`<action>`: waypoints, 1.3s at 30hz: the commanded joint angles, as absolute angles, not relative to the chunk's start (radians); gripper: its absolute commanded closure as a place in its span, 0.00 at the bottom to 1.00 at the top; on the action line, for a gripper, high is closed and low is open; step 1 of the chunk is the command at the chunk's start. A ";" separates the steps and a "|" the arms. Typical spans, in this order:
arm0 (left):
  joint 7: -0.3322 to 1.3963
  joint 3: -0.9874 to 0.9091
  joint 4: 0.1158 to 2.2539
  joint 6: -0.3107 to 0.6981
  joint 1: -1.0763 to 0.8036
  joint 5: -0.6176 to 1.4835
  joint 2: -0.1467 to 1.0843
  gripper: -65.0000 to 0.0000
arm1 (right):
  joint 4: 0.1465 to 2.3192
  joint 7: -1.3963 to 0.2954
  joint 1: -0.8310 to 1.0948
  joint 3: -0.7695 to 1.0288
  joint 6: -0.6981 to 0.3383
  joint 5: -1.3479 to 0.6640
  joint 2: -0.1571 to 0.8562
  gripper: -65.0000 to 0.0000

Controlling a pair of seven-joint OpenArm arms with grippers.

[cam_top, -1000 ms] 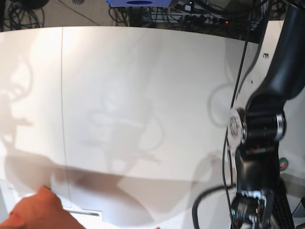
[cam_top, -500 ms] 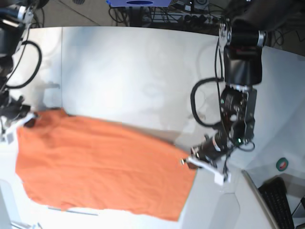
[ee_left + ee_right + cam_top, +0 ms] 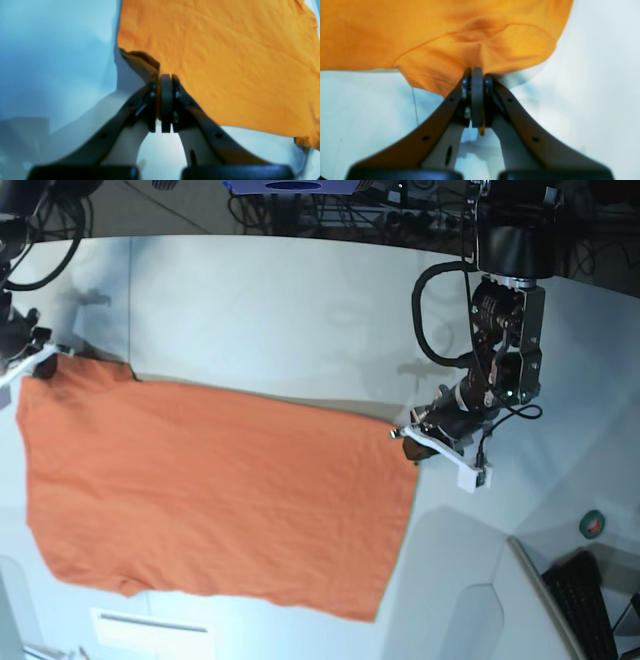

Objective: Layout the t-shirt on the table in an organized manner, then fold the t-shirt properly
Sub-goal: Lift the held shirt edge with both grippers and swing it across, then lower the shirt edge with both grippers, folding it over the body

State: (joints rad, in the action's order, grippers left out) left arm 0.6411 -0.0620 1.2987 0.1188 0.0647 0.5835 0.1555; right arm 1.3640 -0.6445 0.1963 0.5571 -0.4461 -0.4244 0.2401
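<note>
The orange t-shirt (image 3: 210, 500) hangs stretched wide between my two grippers over the white table (image 3: 280, 310). In the base view my left gripper (image 3: 405, 434) pinches its upper right corner. My right gripper (image 3: 42, 358) pinches the upper left corner, by a sleeve. The left wrist view shows the left gripper (image 3: 166, 76) shut on a folded edge of the t-shirt (image 3: 225, 62). In the right wrist view the right gripper (image 3: 475, 70) is shut on bunched cloth of the t-shirt (image 3: 445, 32) near a seam.
A thin seam line (image 3: 130, 280) runs down the table at the left. A grey side surface (image 3: 470, 600), a keyboard (image 3: 590, 605) and a green tape roll (image 3: 594, 524) lie at the lower right. Cables (image 3: 330, 210) crowd the far edge.
Both arms have carried the t-shirt away from the camera. It went from a scrap at the bottom left to a wide sheet, now higher in the base view.
</note>
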 commanded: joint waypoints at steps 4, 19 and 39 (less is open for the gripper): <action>0.624 -0.065 1.383 0.125 0.005 0.596 0.185 1.00 | 1.423 -0.631 0.257 0.564 -0.450 -0.432 0.228 1.00; 0.622 -0.203 1.549 0.125 -0.257 0.598 0.234 1.00 | 1.586 -0.631 0.469 0.564 -0.450 -0.430 0.171 1.00; 0.624 -0.214 1.615 0.125 -0.262 0.604 0.208 1.00 | 1.727 -0.638 0.407 0.555 -0.447 -0.426 0.136 1.00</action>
